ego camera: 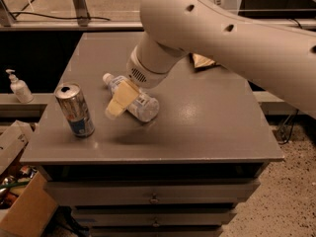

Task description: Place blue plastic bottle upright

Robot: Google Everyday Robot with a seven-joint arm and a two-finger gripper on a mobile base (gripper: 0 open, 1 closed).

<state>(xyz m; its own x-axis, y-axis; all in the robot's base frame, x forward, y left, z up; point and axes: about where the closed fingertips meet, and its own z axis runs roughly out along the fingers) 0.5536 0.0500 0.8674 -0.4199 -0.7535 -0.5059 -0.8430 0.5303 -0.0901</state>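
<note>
The blue plastic bottle (144,106) lies on its side on the grey table (197,127), left of centre. Its white cap (106,77) points to the back left and its clear base to the front right. My gripper (118,101), with pale yellow tips, reaches down from the big white arm (207,28) and sits over the bottle's middle, covering part of the label. Whether it touches the bottle does not show.
A silver-and-blue drink can (75,110) stands upright near the table's left front, close to the bottle. A white pump dispenser (19,87) stands on a ledge left of the table. A crumpled brown item (202,61) lies behind the arm. Cardboard boxes (24,206) sit on the floor at lower left.
</note>
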